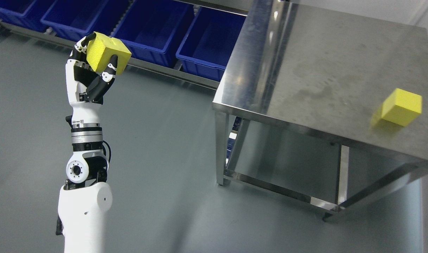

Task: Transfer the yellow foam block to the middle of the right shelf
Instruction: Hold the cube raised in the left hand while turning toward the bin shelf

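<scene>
A grey floor [157,147] lies below. The left hand [91,75] squeezes its fingers [110,70] around 1 yellow foam block [107,52]. It looks light and squishy, best held by its flat sides.

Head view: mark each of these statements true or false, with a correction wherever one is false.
1. The left hand grips a yellow foam block. True.
2. A second yellow block lies on the floor. False: it sits on the steel table.
3. The blue bins hold yellow blocks. False: what shows of their insides looks empty.
4. The held block is above the floor, left of the table. True.
5. The right hand is touching the table. False: no right hand is in view.
</scene>
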Tool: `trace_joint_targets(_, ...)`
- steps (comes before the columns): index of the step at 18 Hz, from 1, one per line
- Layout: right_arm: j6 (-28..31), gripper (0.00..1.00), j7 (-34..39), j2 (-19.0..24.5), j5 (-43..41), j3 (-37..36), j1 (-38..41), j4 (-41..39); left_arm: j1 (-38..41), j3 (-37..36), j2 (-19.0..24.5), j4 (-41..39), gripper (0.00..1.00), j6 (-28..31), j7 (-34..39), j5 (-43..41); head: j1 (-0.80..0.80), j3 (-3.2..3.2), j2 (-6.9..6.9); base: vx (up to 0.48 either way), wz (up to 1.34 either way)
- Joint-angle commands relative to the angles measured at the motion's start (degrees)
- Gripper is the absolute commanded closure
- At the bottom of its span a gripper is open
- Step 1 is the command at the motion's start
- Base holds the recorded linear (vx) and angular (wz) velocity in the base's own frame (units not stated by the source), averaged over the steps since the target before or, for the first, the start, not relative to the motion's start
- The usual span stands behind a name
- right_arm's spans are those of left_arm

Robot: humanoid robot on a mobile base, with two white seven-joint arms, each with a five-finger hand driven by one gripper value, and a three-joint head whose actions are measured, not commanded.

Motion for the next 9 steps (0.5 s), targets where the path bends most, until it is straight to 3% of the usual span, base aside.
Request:
trace_joint_targets(1, 0.0, 0.00, 0.0, -1.0, 0.0, 0.0, -0.2, -1.0, 0.2, -0.1, 0.9, -2.2, 0.62, 0.0, 0.0, 0.0, 0.00, 0.00, 0.00, -0.078, 0.64)
trace_joint_targets(9, 0.0, 0.00, 0.0, -1.0, 0.0, 0.0, -0.2, -1.0, 1.1, 0.2, 0.9, -5.3, 0.62, 0.7, 0.1, 0.0, 0.00, 0.00, -0.01, -0.034, 0.63)
